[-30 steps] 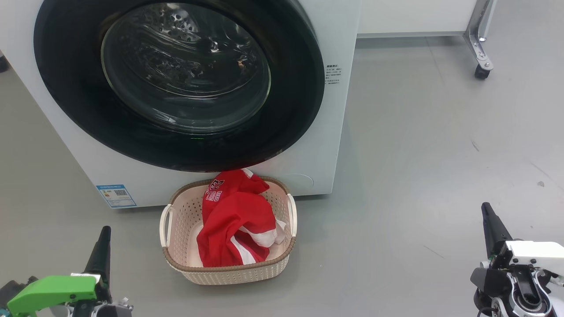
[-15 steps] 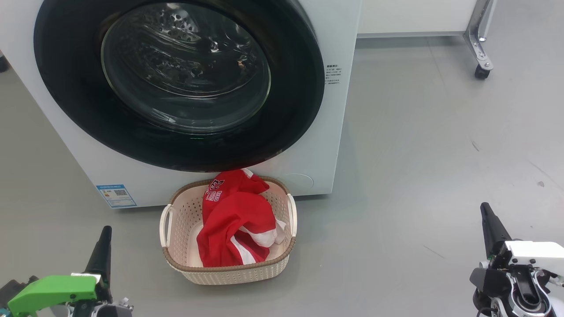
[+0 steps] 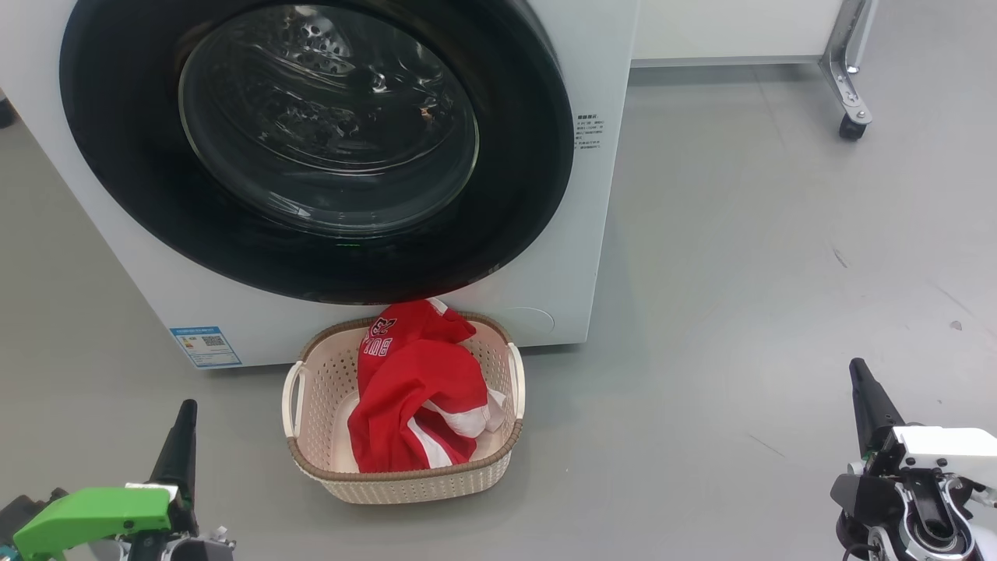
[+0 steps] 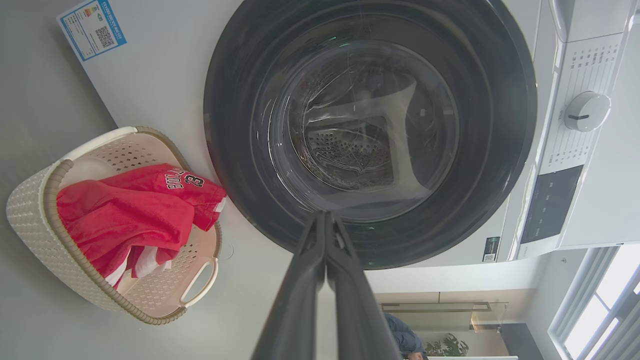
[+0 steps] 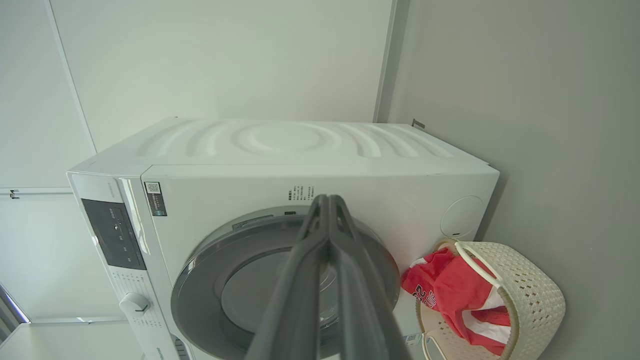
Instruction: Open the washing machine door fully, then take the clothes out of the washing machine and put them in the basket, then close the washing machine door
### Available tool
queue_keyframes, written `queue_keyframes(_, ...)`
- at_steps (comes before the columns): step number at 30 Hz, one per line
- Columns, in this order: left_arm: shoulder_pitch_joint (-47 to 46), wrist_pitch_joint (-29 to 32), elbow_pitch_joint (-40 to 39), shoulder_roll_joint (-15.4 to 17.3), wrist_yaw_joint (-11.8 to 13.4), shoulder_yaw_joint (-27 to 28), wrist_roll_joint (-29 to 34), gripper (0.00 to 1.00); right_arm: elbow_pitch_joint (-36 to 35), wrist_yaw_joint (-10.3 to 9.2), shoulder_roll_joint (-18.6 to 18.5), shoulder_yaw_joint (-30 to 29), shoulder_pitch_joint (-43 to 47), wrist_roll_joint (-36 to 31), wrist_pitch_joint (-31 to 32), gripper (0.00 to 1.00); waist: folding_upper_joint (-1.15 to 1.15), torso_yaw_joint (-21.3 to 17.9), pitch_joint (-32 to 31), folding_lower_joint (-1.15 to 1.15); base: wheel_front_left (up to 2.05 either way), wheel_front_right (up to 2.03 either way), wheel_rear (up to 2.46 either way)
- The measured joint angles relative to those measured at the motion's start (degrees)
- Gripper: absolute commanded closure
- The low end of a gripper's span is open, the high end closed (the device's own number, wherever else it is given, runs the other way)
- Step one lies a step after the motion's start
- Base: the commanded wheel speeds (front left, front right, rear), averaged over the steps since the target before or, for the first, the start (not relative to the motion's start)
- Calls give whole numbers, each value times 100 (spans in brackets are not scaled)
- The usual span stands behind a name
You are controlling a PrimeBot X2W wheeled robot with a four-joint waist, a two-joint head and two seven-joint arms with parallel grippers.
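Observation:
The white washing machine (image 3: 576, 234) fills the upper left of the head view, and its round black-ringed door (image 3: 537, 156) lies flat against the front, shut. Behind the glass I see bare dimpled steel drum. The cream basket (image 3: 405, 483) stands on the floor just before the machine, holding the red clothes (image 3: 413, 389) with white stripes. My left gripper (image 3: 185, 411) is shut and empty at the lower left, away from the basket. My right gripper (image 3: 857, 368) is shut and empty at the lower right. The wrist views show the closed left gripper (image 4: 325, 216), the right gripper (image 5: 327, 199), the door (image 4: 500, 60) and the basket (image 5: 540, 295).
Grey floor (image 3: 740, 312) stretches to the right of the machine. A white cabinet on a metal leg with a caster (image 3: 853, 125) stands at the back right. A control panel with a dial (image 4: 585, 111) sits beside the door in the left wrist view.

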Motion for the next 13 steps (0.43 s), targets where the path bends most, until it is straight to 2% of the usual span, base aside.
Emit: queue_keyframes(13,-1,1,-8,-3,-1,14,0,100,-2,0,3,-9,0,-1,5,100,0,0,0,0,0,0,0)
